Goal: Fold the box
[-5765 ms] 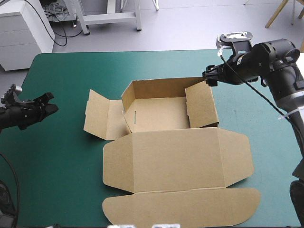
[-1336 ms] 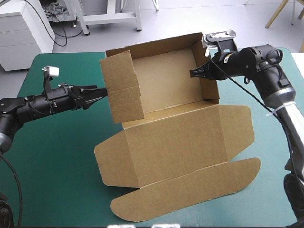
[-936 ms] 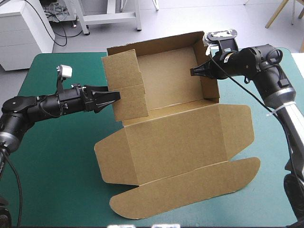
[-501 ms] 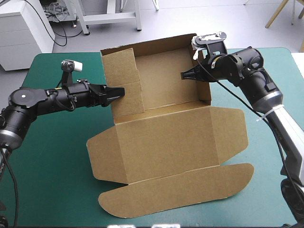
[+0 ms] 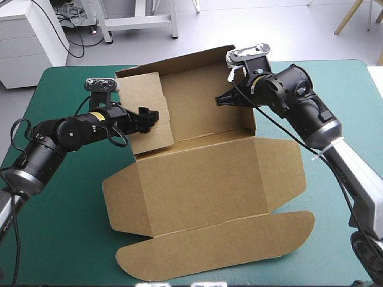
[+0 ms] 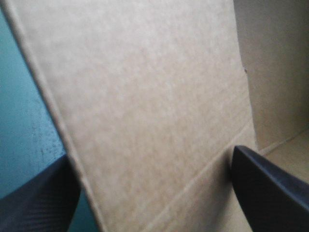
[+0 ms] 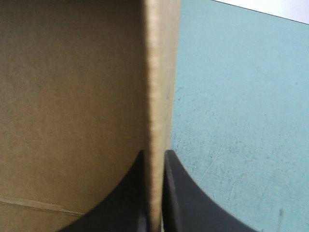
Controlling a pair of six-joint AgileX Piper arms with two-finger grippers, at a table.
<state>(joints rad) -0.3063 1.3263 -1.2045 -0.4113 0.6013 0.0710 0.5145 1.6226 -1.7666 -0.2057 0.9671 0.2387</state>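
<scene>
The brown box [image 5: 203, 185] lies with its lid flat on the table, and its tray part is tipped up toward the far edge. My left gripper [image 5: 151, 116] is open and straddles the raised left wall [image 5: 143, 101]. In the left wrist view that wall [image 6: 145, 106] fills the space between the black fingers [image 6: 38, 203]. My right gripper [image 5: 220, 100] is shut on the right wall [image 5: 248, 113] from inside the tray. In the right wrist view the wall's edge [image 7: 159, 72] stands pinched in my right gripper [image 7: 155, 188].
The teal-green cover [image 5: 60, 209] shows to the left of the box and along the right side [image 5: 341, 107]. The lid's rounded front flap [image 5: 215, 248] reaches close to the table's near edge.
The box has slid and turned toward the left, carried by the right gripper. The left gripper has pushed forward, so the left wall now sits between its open fingers.
</scene>
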